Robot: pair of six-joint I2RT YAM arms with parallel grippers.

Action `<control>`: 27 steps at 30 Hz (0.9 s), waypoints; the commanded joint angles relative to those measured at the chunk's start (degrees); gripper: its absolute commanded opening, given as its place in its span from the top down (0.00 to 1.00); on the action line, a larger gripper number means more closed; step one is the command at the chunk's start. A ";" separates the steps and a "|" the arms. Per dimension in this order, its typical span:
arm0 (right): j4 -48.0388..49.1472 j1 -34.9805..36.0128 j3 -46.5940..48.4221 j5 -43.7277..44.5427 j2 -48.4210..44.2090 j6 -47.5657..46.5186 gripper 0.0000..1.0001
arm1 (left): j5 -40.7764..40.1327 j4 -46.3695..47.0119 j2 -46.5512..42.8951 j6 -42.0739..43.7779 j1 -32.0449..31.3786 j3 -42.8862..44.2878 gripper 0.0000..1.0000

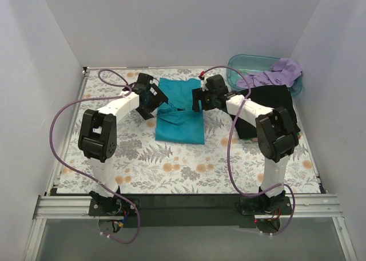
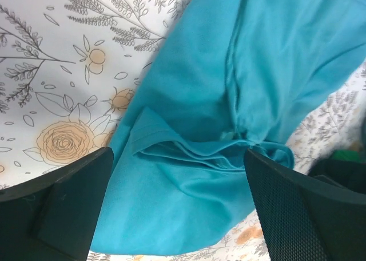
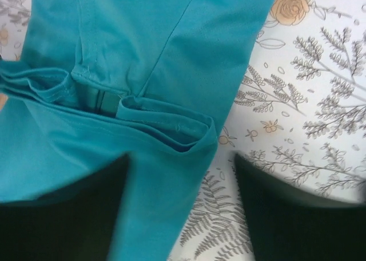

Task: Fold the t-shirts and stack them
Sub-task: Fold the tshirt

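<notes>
The teal-blue t-shirt (image 1: 180,123) lies partly folded on the table (image 1: 171,169). The left hand (image 1: 152,102) and right hand (image 1: 200,101) flank it, fingers spread wide.

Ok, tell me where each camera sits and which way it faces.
Top external: above and behind the bases, facing down at the floral table; both arms show, left gripper and right gripper flanking the teal shirt.
Left wrist: on the left arm, facing down at the shirt's folds; its open fingers show.
Right wrist: on the right arm, facing down at the shirt's edge; its open fingers show.
Shared: the teal shirt, floral table.
</notes>
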 commanded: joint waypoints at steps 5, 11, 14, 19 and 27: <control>1.85 0.93 -6.85 -11.18 -11.63 -0.67 0.02 | 1.51 2.29 -15.86 1.23 0.11 -11.09 0.02; 3.53 8.66 -8.81 -9.29 -13.58 -3.48 0.02 | 0.92 2.74 -27.98 -1.66 0.11 -25.97 0.02; 2.04 13.23 -5.13 0.76 -9.98 -5.68 0.02 | -1.44 2.48 -34.84 -2.98 0.11 -33.71 0.02; -0.43 18.50 3.23 19.35 0.03 -15.05 0.02 | -3.38 0.99 -38.21 -3.43 0.55 -39.08 0.02; -1.31 18.78 19.38 34.57 15.24 -23.96 0.01 | -5.85 -1.56 -41.28 -3.07 0.73 -40.23 0.02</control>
